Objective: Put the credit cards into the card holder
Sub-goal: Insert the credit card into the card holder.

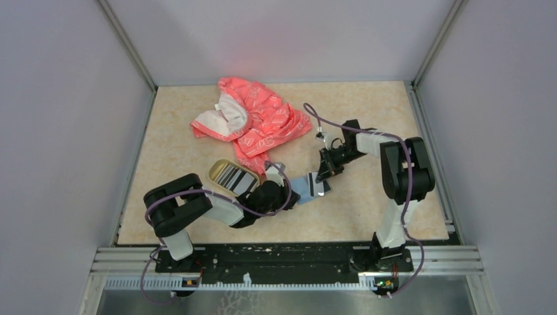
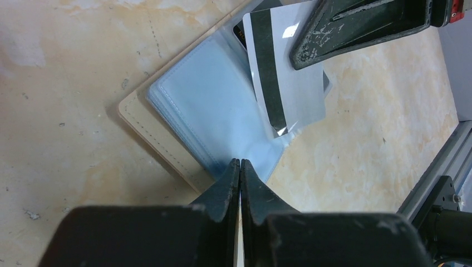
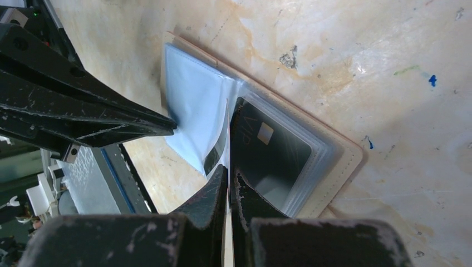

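The tan card holder (image 1: 303,190) lies open on the table, its clear blue-grey sleeves fanned out (image 2: 200,105). My left gripper (image 2: 240,162) is shut with its tips pinching the edge of a sleeve page; it also shows in the right wrist view (image 3: 171,125). My right gripper (image 3: 229,173) is shut on a white credit card with a black stripe (image 2: 289,83) and holds it tilted at the sleeve's mouth. A dark card (image 3: 273,150) sits inside a sleeve. More striped cards (image 1: 235,177) lie in the oval dish.
The gold-rimmed oval dish (image 1: 217,169) stands just left of my left gripper (image 1: 288,190). A pink-red patterned cloth (image 1: 253,118) lies crumpled behind it. My right gripper (image 1: 322,176) hangs over the holder's right half. The metal rail (image 2: 439,167) runs along the near edge.
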`<state>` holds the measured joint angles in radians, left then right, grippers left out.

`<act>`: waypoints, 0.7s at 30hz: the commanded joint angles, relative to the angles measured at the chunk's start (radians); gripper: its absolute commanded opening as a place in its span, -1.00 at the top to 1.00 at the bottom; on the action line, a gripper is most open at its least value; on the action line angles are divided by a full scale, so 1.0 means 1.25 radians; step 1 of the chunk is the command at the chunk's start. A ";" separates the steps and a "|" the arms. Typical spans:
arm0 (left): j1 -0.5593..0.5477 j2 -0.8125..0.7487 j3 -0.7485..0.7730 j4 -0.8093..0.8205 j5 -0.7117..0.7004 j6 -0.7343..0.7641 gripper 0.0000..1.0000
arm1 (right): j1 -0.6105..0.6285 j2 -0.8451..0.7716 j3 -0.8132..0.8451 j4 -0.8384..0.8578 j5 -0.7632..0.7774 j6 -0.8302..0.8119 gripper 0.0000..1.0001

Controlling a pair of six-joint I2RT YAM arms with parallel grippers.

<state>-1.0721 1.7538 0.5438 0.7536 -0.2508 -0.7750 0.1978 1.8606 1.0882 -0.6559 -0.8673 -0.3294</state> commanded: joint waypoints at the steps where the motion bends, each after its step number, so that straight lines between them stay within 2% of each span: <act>1: -0.005 0.011 -0.007 -0.034 -0.012 0.001 0.88 | -0.001 0.016 0.012 0.017 0.044 0.001 1.00; 10: -0.005 0.005 -0.008 -0.051 -0.023 0.010 0.89 | 0.034 0.035 0.030 -0.016 0.090 -0.025 0.98; 21: -0.005 0.006 -0.005 -0.057 -0.024 0.017 0.90 | 0.056 0.064 0.050 -0.023 0.133 0.004 0.96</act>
<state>-1.0756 1.7538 0.5438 0.7513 -0.2600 -0.7738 0.2462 1.9018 1.1290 -0.7017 -0.8001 -0.3122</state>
